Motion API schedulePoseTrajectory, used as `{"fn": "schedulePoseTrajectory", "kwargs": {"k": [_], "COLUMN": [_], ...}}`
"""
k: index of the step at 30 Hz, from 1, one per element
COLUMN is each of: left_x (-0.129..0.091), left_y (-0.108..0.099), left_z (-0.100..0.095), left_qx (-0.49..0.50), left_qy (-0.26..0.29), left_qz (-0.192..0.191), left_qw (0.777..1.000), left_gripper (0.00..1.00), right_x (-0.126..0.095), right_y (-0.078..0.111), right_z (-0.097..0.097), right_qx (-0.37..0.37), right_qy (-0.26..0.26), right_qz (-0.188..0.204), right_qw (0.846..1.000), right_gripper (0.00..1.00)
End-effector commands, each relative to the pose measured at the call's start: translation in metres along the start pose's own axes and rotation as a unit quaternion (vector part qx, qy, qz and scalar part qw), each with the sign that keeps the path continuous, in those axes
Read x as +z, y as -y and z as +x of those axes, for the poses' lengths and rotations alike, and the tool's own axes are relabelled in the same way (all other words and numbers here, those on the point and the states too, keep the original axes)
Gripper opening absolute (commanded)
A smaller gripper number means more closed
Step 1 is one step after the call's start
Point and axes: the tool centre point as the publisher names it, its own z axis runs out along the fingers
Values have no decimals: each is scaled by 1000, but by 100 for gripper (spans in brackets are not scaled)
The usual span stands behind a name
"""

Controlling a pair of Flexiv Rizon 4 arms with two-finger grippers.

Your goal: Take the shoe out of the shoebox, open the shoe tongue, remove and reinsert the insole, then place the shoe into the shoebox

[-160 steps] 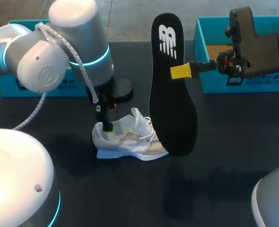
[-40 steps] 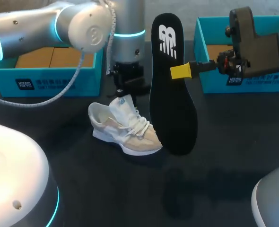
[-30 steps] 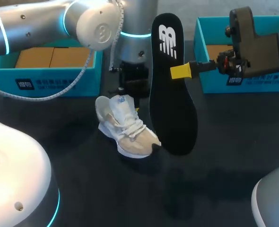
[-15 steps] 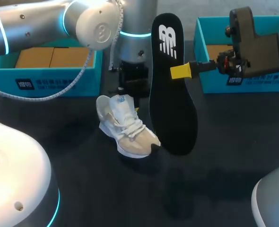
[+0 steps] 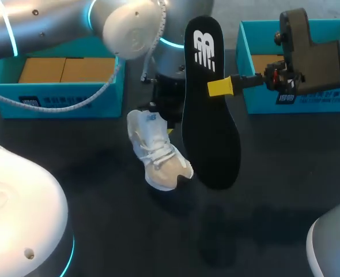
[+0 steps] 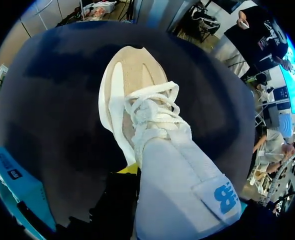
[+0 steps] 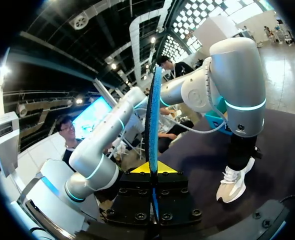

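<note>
Well, white shoe [image 5: 158, 153] is mid-worktop [image 5: 274, 184], toe down and pointing near, heel end tipped up under the L arm. L fingers [image 5: 169, 131] pinch its upper beside the tongue: one yellow tip outside, other hidden by the tongue [image 6: 182, 195]. R fingers [image 5: 217, 88] clamp the black insole [image 5: 210, 133] upright, just right of the shoe. Teal shoebox [image 5: 3, 101] far left, 2nd box [image 5: 256, 98] far right.

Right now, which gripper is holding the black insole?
The right gripper: its yellow tips clamp the black insole upright above the table. The left gripper holds the white shoe instead.
</note>
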Motion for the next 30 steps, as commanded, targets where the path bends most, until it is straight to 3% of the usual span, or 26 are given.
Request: {"fn": "schedulePoseTrajectory", "kwargs": {"k": [1, 5, 11, 21, 30], "left_x": [-5, -4, -7, -12, -6], "left_y": [5, 5, -2, -19, -25], "left_z": [-3, -10, -25, -45, -70], "left_qx": [1, 45, 76, 94, 117], "left_qy": [-11, -20, -47, -37, -63], "left_qz": [-25, -44, -105, -136, -185], "left_qw": [1000, 998, 990, 986, 974], "left_gripper": [0, 0, 0, 0, 0], "right_x": [4, 4, 4, 4, 4], "right_y": [-3, -3, -3, -3, -3], "right_z": [-2, -2, -2, -2, -2], "right_qx": [1, 1, 1, 1, 1], "right_qy": [-1, -1, -1, -1, -1], "right_qz": [2, 2, 2, 2, 2], "right_qw": [1000, 1000, 1000, 1000, 1000], "right_gripper": [0, 0, 0, 0, 0]}}
